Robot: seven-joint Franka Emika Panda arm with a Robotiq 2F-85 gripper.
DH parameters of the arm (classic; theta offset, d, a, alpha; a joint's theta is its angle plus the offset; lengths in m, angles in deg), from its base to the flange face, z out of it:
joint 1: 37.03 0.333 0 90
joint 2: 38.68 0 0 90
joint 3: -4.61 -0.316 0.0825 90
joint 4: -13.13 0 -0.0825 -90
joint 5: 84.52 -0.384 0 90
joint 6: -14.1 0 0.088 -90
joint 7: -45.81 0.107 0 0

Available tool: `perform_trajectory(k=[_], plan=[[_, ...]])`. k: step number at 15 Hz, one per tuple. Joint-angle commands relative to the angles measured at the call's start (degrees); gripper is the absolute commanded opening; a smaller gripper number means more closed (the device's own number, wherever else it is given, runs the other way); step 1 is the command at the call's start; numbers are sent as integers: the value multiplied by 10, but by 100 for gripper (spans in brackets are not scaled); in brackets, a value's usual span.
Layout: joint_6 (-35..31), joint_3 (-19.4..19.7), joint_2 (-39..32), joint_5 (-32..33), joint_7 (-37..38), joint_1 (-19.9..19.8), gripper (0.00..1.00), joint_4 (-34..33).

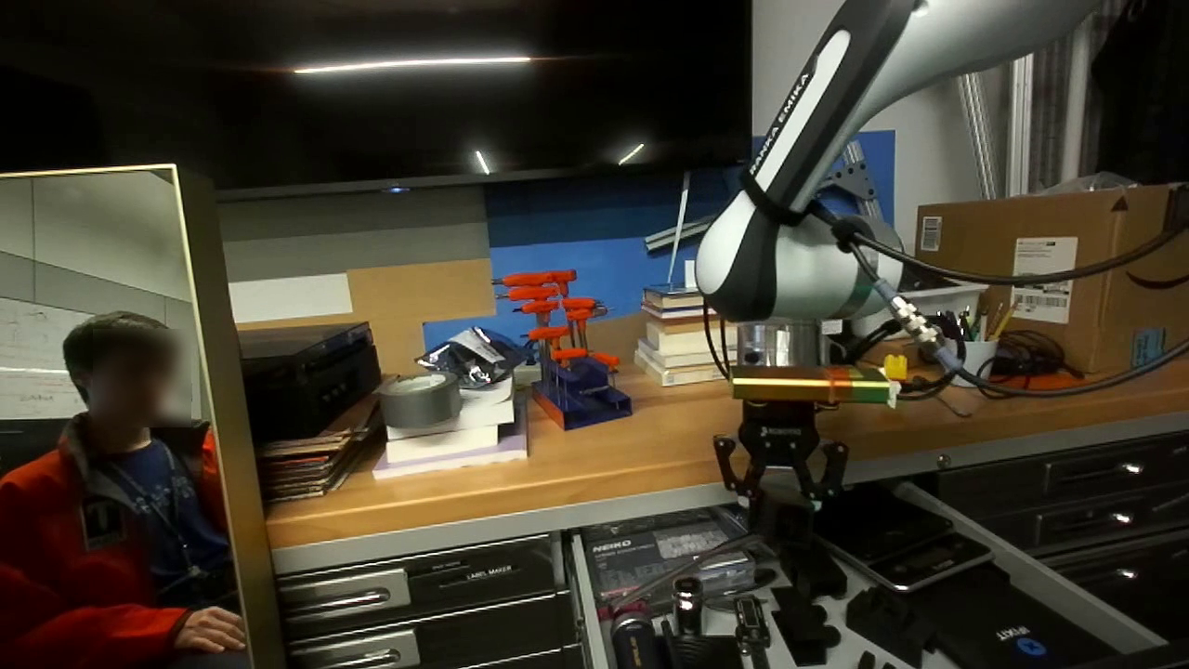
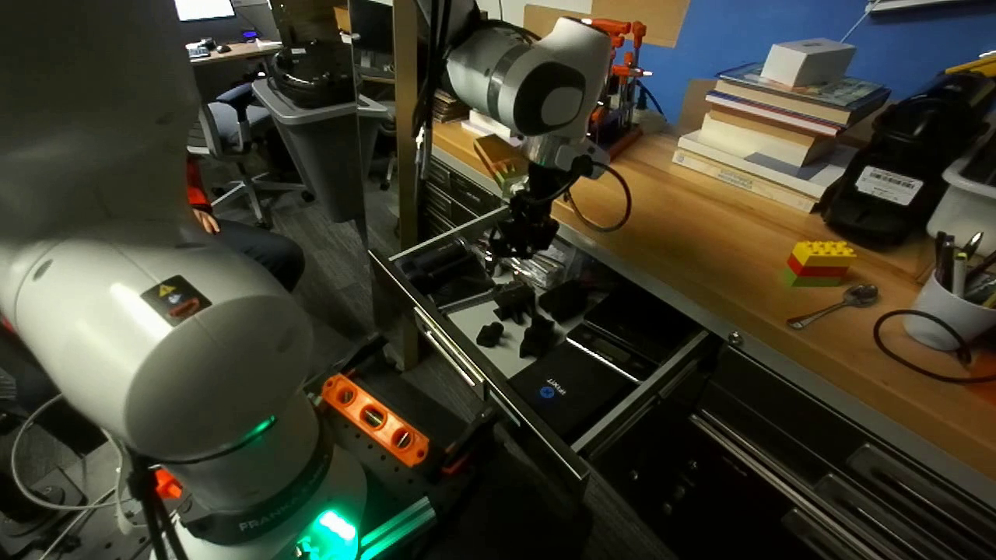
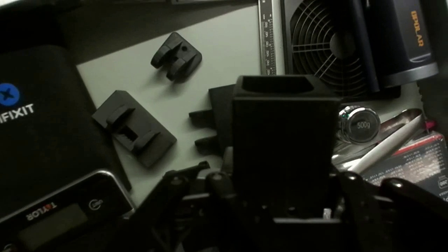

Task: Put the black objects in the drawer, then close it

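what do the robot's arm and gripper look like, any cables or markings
The arm is rounded and pale, white to grey, with black panels and FRANKA EMIKA lettering. Black cables, one with a silvery connector, run beside it. The gripper is black, with angular, jointed linkages and small pale lettering.

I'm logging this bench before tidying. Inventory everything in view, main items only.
Bench: one, brown, beneath screen
Screen: one, black, above bench
Books: several, mostly pale, on bench
T-handle tools: several, orange, racked on bench
Brick block: one, yellow-red-green, on bench
Spoon: one, silver, on bench
Pen cup: one, white, on bench
Cardboard box: one, brown, on bench
Drawer: one, grey, open beneath bench
iFixit case: one, black, in drawer
Taylor scale: one, black, in drawer
Weight: one, silver, in drawer
Pronged pieces: at least three, black, in drawer
Hollow block: one, black, in gripper
Person: one, red jacket, left in both exterior views
Arm: one, mostly white, over bench
Gripper: one, black, over drawer
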Motion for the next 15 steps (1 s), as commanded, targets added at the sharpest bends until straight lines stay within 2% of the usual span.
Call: perform_trajectory(k=[1,6,10,15], plan=[[-57,-24,28,-73,-82,-26,27,62],[-103,-50,14,-188,-229,-55,27,100],[-109,-71,-2,-260,-345,-71,27,109],[-127,-95,-28,-286,-448,-64,27,113]])
